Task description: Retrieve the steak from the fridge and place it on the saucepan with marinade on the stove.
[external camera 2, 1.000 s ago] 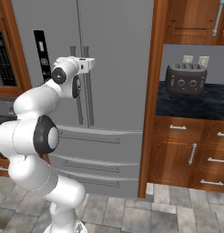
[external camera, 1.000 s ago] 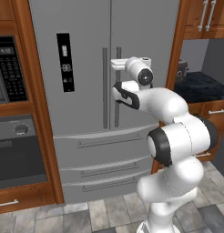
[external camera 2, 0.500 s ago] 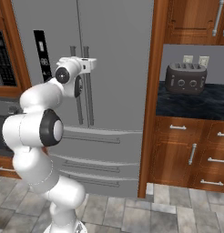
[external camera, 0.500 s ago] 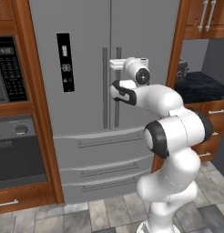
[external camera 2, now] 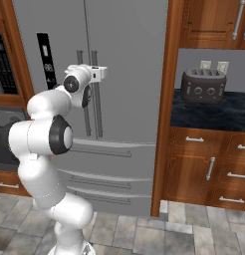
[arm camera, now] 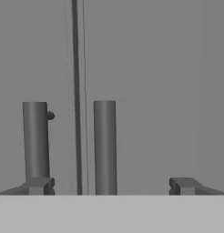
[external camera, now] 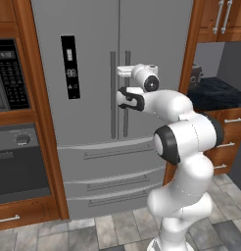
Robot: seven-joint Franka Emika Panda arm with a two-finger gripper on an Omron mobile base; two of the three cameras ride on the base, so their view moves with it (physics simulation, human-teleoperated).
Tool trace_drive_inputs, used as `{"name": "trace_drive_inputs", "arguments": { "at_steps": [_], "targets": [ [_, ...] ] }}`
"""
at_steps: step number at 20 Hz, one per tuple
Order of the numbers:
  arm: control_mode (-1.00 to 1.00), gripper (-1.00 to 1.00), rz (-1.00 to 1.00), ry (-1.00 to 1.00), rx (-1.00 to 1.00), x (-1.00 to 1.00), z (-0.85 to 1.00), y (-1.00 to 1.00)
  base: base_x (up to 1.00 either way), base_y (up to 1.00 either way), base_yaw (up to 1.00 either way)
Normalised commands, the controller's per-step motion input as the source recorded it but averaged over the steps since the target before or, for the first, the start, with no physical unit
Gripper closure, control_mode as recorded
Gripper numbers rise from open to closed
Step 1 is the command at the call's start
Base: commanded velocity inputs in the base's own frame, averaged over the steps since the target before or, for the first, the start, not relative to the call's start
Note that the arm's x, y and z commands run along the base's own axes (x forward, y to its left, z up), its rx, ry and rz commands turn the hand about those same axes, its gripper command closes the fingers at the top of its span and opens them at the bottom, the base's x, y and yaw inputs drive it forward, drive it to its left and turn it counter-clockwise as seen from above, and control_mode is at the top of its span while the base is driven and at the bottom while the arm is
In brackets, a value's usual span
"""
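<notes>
The gripper [arm camera: 109, 184] stands wide open with nothing between its fingertips [arm camera: 183, 184], held up close in front of the fridge [external camera: 93, 162], at the level of the two long vertical bar handles [arm camera: 104, 145] that flank the seam between the upper doors. In the hand view the right-hand handle rises between the two fingertips, nearer the left one, while the left-hand handle stands right above the left fingertip; whether either tip touches metal I cannot tell. From the left base view the hand sits just in front of the handles, near their upper ends. Both fridge doors are shut, as are the drawers below. Farther off to the right, a dark toaster [external camera 2: 203, 85] sits on a black counter [external camera 2: 214, 112] between wooden cabinets [external camera 2: 209, 174].
</notes>
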Motion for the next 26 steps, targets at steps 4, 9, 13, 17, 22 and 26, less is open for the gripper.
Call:
{"name": "trace_drive_inputs", "arguments": {
  "at_steps": [4,9,13,17,22,26],
  "targets": [
    [-1.00,-1.00,0.00,0.03,0.00,0.19,-0.19,0.00,0.00,0.00,0.00],
    [-1.00,-1.00,0.00,0.02,0.00,0.21,-0.19,0.02,0.00,0.00,0.00],
    [-1.00,-1.00,0.00,0.00,0.00,0.29,-0.04,0.07,0.00,0.00,0.00],
    [-1.00,-1.00,0.00,0.00,0.00,0.27,-0.05,0.07,0.00,0.00,0.00],
    [-1.00,-1.00,0.00,0.00,0.00,0.31,-0.01,0.03,0.00,0.00,0.00],
    [-1.00,-1.00,0.00,0.00,0.00,0.31,0.00,0.04,0.00,0.00,0.00]
  ]
}}
